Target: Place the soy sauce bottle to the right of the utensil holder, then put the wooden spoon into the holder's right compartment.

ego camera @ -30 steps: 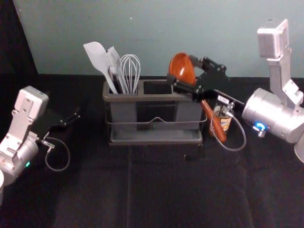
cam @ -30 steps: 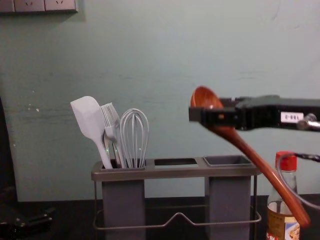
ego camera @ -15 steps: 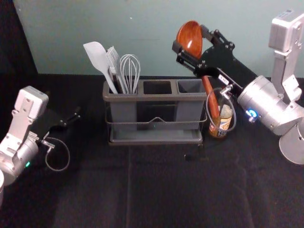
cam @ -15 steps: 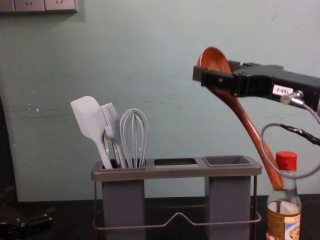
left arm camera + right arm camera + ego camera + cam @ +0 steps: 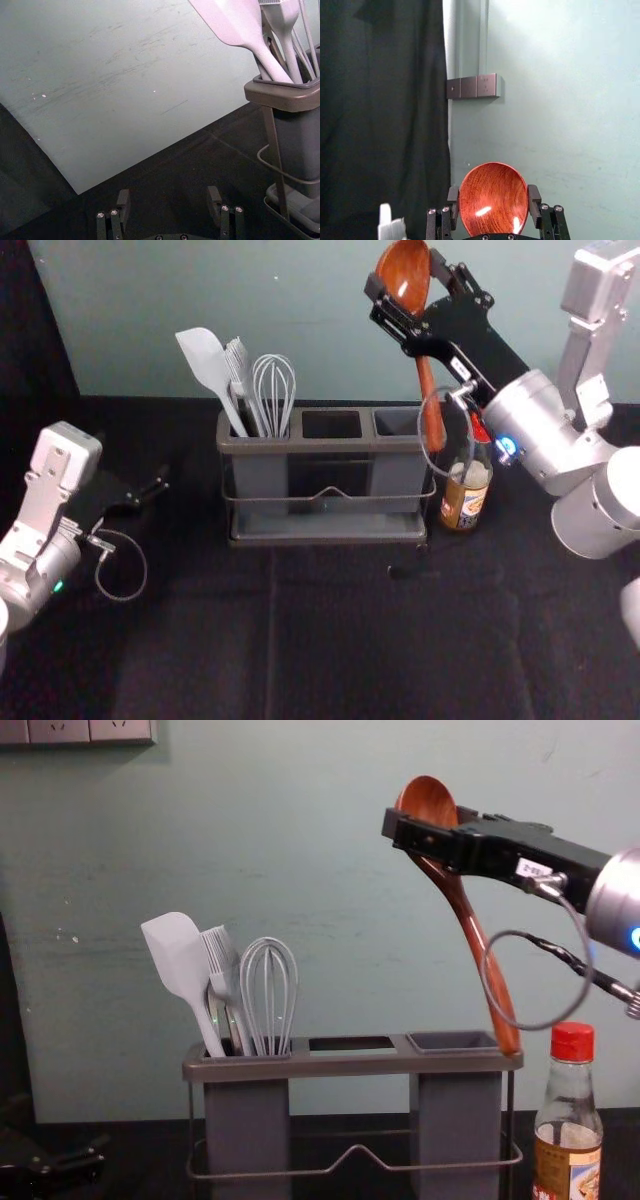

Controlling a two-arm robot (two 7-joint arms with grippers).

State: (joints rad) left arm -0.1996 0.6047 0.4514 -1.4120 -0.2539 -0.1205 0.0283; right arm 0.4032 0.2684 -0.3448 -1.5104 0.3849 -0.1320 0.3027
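right pincer [image 5: 404, 273]: head view, upper right, clenched on wooden spoon [image 5: 424, 370].
soy sauce bottle [image 5: 466, 498]: head view, right of utensil holder [image 5: 330, 447]; placing judged done.
left pincer [image 5: 159, 485]: head view, left side, idle; left wrist view, released, empty.
spoon bowl [image 5: 492, 200]: right wrist view, gripped between pads.
handle tip [image 5: 508, 1038]: chest view, by right compartment's [image 5: 455, 1041] right rim; insertion in hand, next likely shift tip left, straighten, lower.

Red-brown, grained spoon [image 5: 492, 192], bright red bottle cap [image 5: 572, 1042], grey holder [image 5: 360, 1066]
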